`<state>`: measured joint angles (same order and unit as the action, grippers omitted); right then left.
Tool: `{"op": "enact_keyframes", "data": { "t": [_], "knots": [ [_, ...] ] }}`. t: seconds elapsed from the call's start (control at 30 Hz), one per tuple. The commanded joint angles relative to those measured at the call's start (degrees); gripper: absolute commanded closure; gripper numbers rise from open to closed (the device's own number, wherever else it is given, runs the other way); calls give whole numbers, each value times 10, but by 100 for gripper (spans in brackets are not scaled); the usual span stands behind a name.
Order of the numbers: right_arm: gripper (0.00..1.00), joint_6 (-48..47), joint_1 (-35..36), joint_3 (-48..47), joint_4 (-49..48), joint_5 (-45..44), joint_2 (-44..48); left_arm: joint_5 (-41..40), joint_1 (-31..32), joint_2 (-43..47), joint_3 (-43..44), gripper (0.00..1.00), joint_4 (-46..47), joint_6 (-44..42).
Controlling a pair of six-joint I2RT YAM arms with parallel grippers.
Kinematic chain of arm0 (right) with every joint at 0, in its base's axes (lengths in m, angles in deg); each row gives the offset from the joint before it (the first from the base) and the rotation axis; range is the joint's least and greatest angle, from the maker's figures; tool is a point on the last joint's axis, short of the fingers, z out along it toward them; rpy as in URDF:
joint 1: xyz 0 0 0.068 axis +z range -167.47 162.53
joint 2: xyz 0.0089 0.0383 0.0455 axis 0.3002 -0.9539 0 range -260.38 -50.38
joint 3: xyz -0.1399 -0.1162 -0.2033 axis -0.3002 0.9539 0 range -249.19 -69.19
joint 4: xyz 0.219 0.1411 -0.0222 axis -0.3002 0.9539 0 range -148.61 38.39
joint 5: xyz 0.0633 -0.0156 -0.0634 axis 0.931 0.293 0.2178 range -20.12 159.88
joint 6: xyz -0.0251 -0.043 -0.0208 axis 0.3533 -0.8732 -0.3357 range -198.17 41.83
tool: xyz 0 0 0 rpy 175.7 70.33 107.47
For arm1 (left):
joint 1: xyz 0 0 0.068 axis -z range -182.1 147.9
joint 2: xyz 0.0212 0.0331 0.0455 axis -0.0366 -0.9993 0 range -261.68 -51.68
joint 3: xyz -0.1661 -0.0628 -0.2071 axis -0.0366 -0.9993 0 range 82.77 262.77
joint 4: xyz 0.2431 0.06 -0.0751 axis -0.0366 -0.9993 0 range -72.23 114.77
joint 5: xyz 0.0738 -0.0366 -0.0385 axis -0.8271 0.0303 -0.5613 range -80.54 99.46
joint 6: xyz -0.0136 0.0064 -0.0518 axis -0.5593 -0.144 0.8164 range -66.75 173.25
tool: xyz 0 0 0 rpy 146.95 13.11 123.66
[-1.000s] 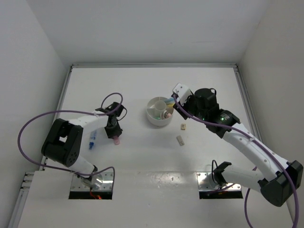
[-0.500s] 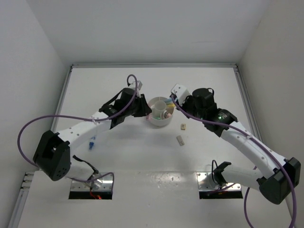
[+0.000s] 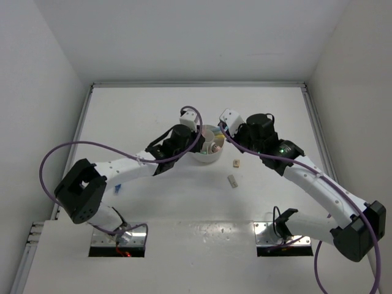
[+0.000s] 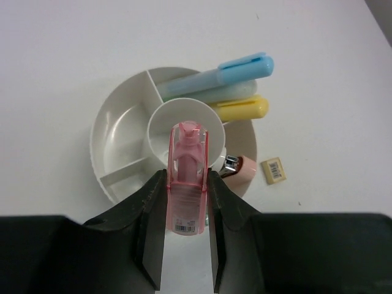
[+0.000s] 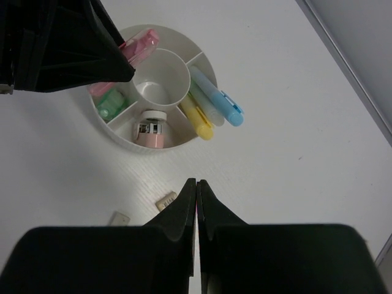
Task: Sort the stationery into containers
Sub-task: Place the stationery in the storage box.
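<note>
The left jaws hold the pink marker [image 4: 185, 184] over the white organiser [image 4: 122, 131] and should drop it in next; the right jaws are clenched on nothing.

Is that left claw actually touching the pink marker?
Touching. The left wrist view shows the left gripper pressed against both sides of the pink marker, with no gap visible.
</note>
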<state>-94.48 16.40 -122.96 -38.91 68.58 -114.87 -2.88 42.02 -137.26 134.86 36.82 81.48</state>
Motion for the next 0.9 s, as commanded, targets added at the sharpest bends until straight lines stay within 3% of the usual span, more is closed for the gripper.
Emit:
{"op": "enact_keyframes", "data": {
  "t": [0.0,0.27,0.87],
  "knots": [
    [100,-2,-2,3,-18,-2,0,-84,12,23,-29,100,96,-31],
    [100,-2,-2,3,-18,3,-5,-136,18,11,-100,100,220,-42],
    [100,-7,-2,3,-12,9,-11,-139,28,-37,-81,100,260,-54]
  ]
}}
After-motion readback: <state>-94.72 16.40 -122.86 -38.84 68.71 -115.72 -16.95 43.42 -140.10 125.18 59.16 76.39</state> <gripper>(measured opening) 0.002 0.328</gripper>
